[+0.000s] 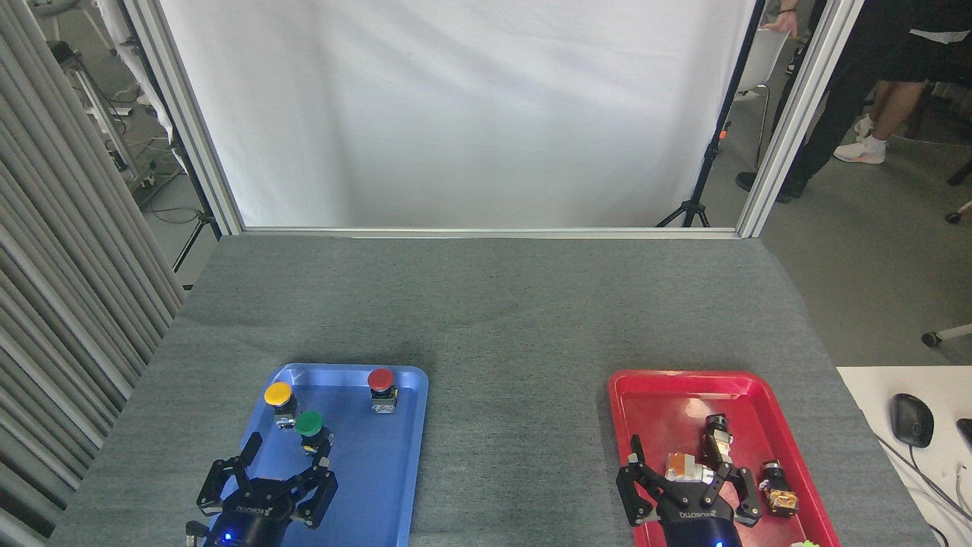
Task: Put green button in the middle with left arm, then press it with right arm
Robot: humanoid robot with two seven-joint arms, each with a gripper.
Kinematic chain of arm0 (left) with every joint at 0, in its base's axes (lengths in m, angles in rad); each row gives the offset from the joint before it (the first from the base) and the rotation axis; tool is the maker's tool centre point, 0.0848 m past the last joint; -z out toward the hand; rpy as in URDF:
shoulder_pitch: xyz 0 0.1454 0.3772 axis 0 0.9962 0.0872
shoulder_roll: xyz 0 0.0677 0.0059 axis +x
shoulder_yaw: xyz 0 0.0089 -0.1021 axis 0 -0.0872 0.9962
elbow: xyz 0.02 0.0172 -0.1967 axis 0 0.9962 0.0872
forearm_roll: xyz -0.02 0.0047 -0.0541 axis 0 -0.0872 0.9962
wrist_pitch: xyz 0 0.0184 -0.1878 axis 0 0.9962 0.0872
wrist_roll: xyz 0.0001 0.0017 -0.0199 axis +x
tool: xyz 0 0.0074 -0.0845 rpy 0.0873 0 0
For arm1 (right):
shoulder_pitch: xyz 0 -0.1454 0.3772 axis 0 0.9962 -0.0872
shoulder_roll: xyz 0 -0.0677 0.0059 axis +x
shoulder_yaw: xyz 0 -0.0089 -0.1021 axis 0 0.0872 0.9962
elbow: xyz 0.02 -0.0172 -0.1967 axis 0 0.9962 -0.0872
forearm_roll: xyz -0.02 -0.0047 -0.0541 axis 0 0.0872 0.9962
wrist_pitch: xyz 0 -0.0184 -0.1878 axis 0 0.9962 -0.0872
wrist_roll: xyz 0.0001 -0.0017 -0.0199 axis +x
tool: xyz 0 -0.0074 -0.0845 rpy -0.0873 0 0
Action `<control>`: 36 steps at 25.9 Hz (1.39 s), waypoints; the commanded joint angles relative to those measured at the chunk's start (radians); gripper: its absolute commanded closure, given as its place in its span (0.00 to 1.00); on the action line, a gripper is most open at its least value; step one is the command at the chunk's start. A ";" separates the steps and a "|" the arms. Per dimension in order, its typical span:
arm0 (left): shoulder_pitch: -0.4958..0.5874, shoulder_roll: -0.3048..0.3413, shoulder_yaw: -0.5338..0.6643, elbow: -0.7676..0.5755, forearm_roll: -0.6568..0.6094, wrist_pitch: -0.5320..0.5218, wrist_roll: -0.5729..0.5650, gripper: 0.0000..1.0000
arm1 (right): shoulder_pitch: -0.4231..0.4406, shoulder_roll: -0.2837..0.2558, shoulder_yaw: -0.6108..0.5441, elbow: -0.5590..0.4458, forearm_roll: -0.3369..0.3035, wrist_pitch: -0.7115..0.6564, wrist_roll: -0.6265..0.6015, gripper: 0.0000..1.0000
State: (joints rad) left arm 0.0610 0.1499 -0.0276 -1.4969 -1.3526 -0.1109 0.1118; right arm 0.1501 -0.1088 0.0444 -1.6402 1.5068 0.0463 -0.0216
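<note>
The green button (309, 425) stands upright in the blue tray (364, 471), just in front of the yellow-capped button (278, 395). My left gripper (285, 456) is open over the near part of that tray, its fingertips just short of the green button's base and holding nothing. The middle (516, 425) is bare grey tabletop between the two trays. My right gripper (687, 475) is open and low over the red tray (653, 395), its fingers spread around small parts lying there.
A red-capped button (381, 386) stands at the blue tray's far right corner. Small orange, black and silver parts (774, 490) lie in the red tray. A white backdrop closes the table's far edge. A mouse (910, 419) lies on a white desk at right.
</note>
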 commanded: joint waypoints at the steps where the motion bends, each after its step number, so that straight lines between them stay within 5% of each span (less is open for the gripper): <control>1: 0.000 0.002 0.000 0.009 0.000 -0.001 0.000 0.01 | 0.002 0.000 0.008 0.016 0.001 0.023 -0.038 0.00; 24: 0.000 0.017 0.002 0.072 0.001 -0.006 -0.001 0.01 | 0.006 0.037 -0.034 0.014 0.007 -0.048 -0.037 0.00; 36: -0.139 0.023 -0.017 0.302 -0.010 -0.081 -0.001 0.01 | 0.005 0.038 -0.043 0.014 0.012 -0.071 -0.037 0.00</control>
State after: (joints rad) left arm -0.0375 0.1723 -0.0424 -1.2566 -1.3614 -0.1529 0.1087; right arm 0.1549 -0.0714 0.0051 -1.6260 1.5185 -0.0172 -0.0586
